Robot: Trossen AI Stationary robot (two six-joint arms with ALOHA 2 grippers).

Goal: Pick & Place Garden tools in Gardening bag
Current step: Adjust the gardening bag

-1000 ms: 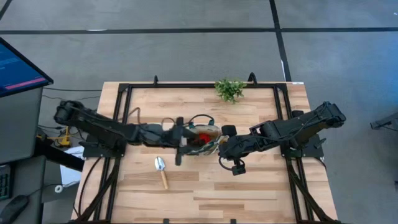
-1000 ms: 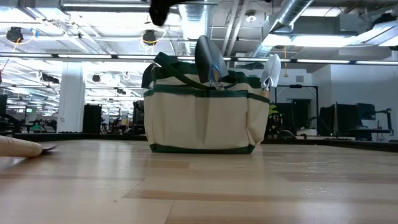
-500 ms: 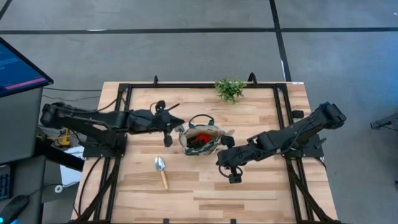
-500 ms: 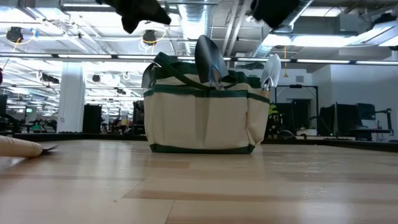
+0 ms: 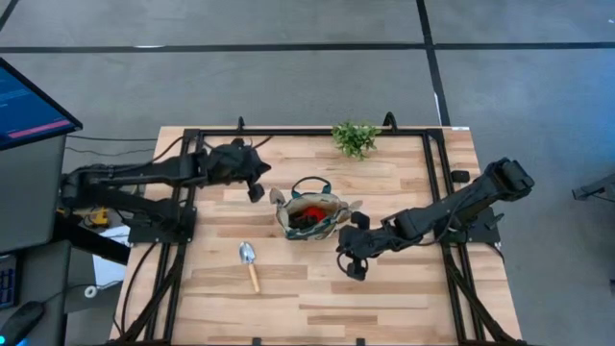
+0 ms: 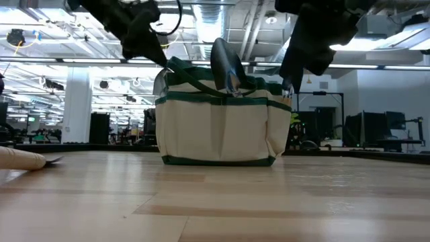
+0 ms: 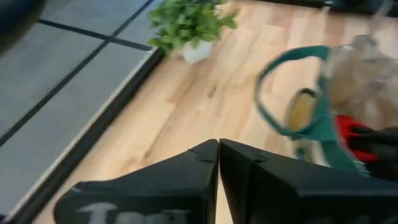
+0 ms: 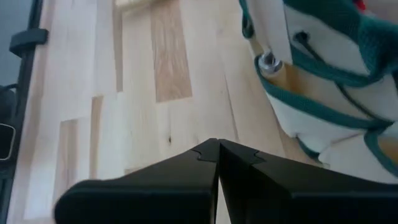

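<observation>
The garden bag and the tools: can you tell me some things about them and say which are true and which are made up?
1. One trowel lies on the table outside the gardening bag. True.
2. The left gripper holds a trowel. False: it is shut and empty, off to the bag's side.
3. Something red sits inside the bag. True.
4. The plant is in the bag. False: it stands at the table's far edge.
5. The right gripper is wide open. False: it is shut, beside the bag.
</observation>
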